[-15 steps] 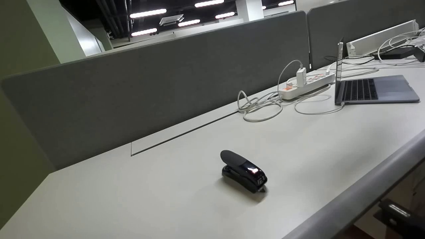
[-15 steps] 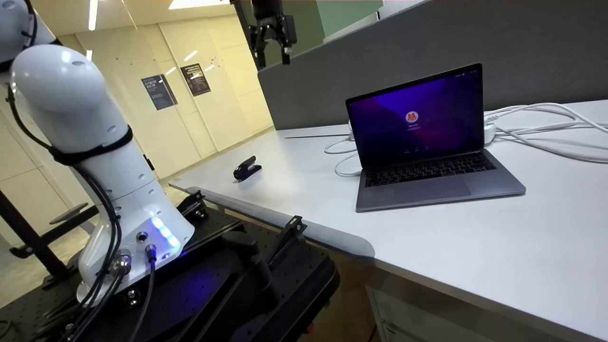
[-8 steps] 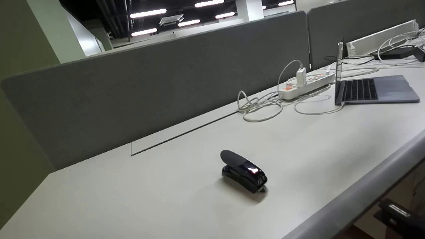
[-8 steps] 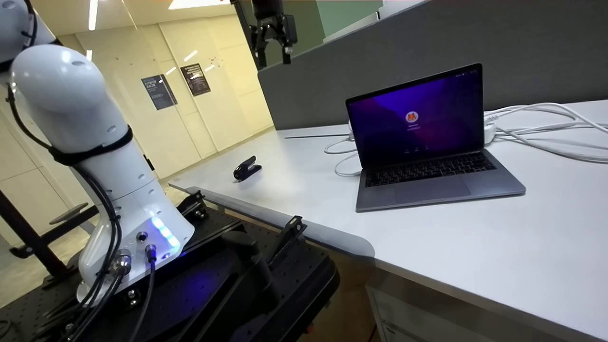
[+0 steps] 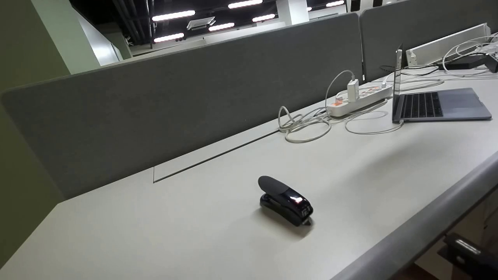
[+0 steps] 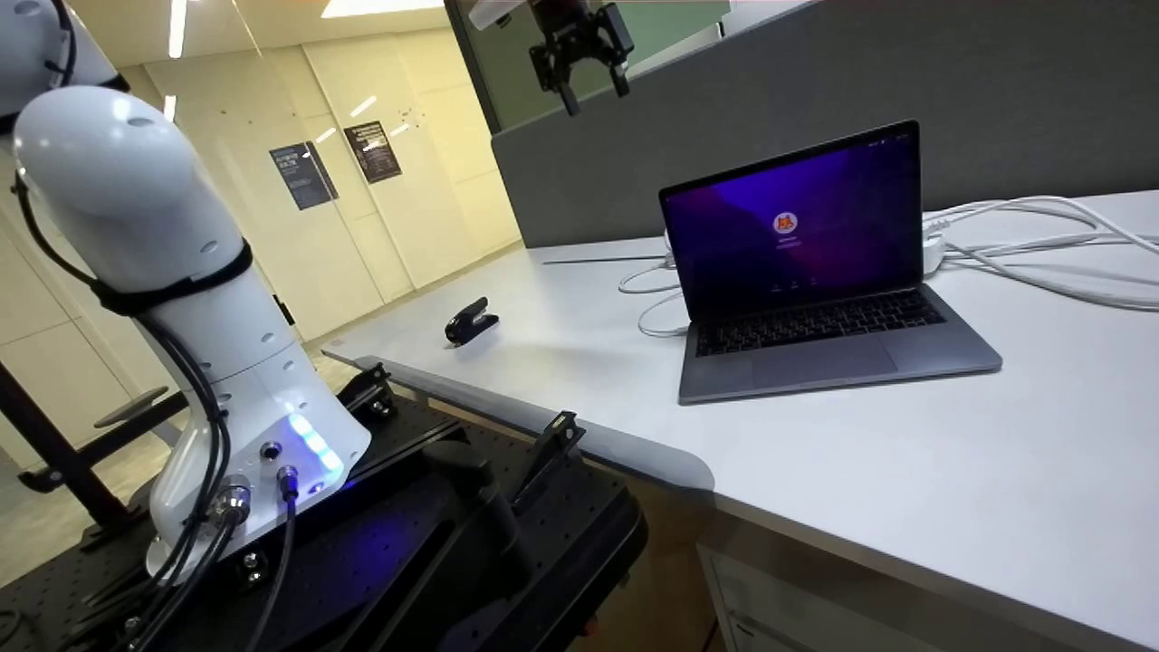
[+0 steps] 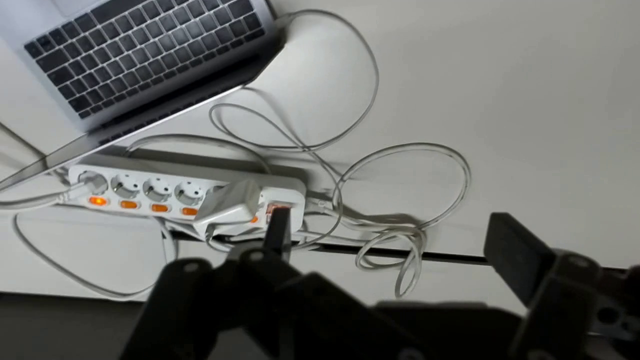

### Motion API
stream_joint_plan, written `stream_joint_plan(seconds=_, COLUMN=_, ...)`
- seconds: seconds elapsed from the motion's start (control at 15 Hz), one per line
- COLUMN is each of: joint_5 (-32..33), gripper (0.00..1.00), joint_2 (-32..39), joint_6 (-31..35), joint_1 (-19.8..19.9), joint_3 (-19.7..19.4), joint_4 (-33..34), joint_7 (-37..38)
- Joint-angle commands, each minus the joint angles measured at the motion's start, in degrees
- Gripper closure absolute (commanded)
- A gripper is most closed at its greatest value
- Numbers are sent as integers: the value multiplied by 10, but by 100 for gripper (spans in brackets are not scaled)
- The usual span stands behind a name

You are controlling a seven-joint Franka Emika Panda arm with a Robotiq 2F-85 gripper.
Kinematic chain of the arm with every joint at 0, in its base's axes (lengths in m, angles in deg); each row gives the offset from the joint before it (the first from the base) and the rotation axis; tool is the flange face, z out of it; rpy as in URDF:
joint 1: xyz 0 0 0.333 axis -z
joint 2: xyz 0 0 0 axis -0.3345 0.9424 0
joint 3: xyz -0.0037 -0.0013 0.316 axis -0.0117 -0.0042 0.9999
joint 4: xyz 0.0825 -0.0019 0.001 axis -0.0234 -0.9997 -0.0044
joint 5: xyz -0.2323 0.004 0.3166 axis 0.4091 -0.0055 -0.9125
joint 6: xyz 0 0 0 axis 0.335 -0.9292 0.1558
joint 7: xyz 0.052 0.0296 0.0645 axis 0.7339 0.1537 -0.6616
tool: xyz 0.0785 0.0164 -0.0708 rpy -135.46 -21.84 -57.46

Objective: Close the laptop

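Laptop (image 6: pixel 838 362) open on white desk (image 6: pixel 860 480), near power strip (image 7: pixel 174 202). Lit purple screen (image 6: pixel 797 231) readable in an exterior view; in an exterior view, lid (image 5: pixel 397 74) nearly edge-on. Wrist view: round sockets (image 7: pixel 125 186), one switch (image 7: pixel 97 201) glowing orange. Black stapler (image 5: pixel 286 200): both exterior views. Gripper (image 6: pixel 597 98) above desk, fingers (image 7: pixel 517 257) wide apart, holding nothing.

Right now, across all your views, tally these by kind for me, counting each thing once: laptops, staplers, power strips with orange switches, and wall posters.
Laptop: 1
Stapler: 1
Power strip with orange switches: 1
Wall posters: 2
Total: 5
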Motion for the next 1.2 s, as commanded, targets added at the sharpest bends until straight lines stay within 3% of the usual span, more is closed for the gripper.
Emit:
stream_joint_plan(seconds=0.0, joint_5=12, gripper=0, joint_2=56, joint_6=33, joint_1=2, joint_3=5, joint_4=34, joint_7=-53)
stream_joint_plan(seconds=0.13, joint_5=11, gripper=0, joint_2=86, joint_6=16, joint_1=-1, joint_3=10, joint_4=59, joint_7=-112)
stream_joint_plan(seconds=0.33, joint_5=24, gripper=0, joint_2=116, joint_6=-64, joint_1=10, joint_3=17, joint_4=102, joint_7=-188)
stream_joint_plan(seconds=0.4, joint_5=11, gripper=0, joint_2=95, joint_6=-13, joint_1=10, joint_3=23, joint_4=58, joint_7=-154)
stream_joint_plan(seconds=0.67, joint_5=16, gripper=0, joint_2=113, joint_6=-47, joint_1=15, joint_3=24, joint_4=86, joint_7=-184)
stream_joint_plan(seconds=1.13, joint_5=43, gripper=0, joint_2=134, joint_6=-9, joint_1=53, joint_3=7, joint_4=86, joint_7=-226)
